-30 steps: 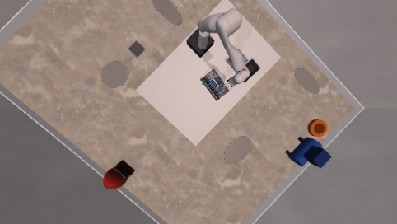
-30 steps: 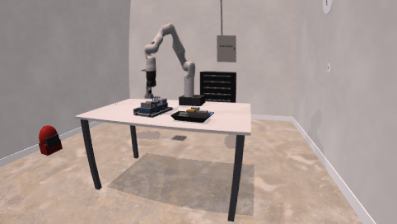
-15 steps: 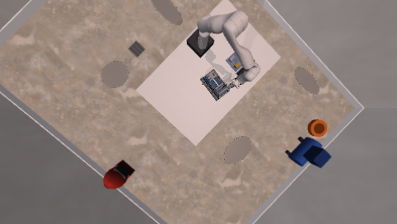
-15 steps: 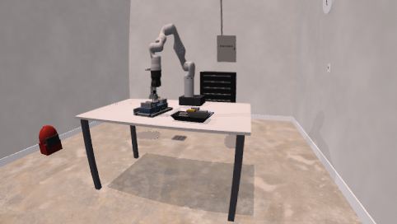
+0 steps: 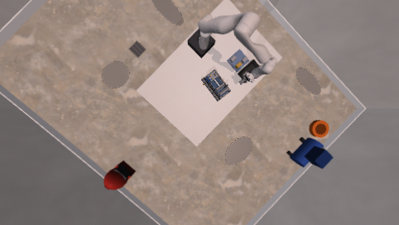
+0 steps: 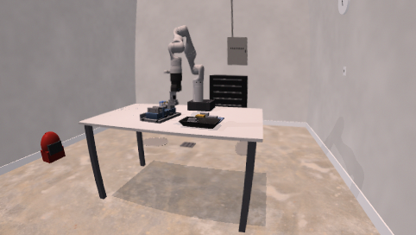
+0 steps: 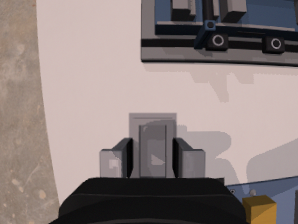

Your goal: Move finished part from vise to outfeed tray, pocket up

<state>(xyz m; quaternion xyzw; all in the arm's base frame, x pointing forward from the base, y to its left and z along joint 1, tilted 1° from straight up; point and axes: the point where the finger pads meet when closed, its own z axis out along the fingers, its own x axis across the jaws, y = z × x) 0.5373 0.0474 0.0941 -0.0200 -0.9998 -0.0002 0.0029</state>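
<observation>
My gripper (image 7: 152,152) is shut on the grey finished part (image 7: 153,141) and holds it above the white table top, clear of the vise. The blue and grey vise (image 7: 220,10) lies ahead of the fingers in the wrist view, with its jaws empty as far as I can see. From above, the gripper (image 5: 247,77) is to the right of the vise (image 5: 216,84), at the edge of a black tray (image 5: 247,66). In the side view the gripper (image 6: 173,100) hangs behind the vise (image 6: 160,113). The part's pocket is visible.
A blue tray with an orange block (image 7: 262,216) lies at the lower right of the wrist view; it also shows from above (image 5: 237,60). The arm's black base (image 5: 201,43) stands at the table's back. The table edge is close on the left in the wrist view.
</observation>
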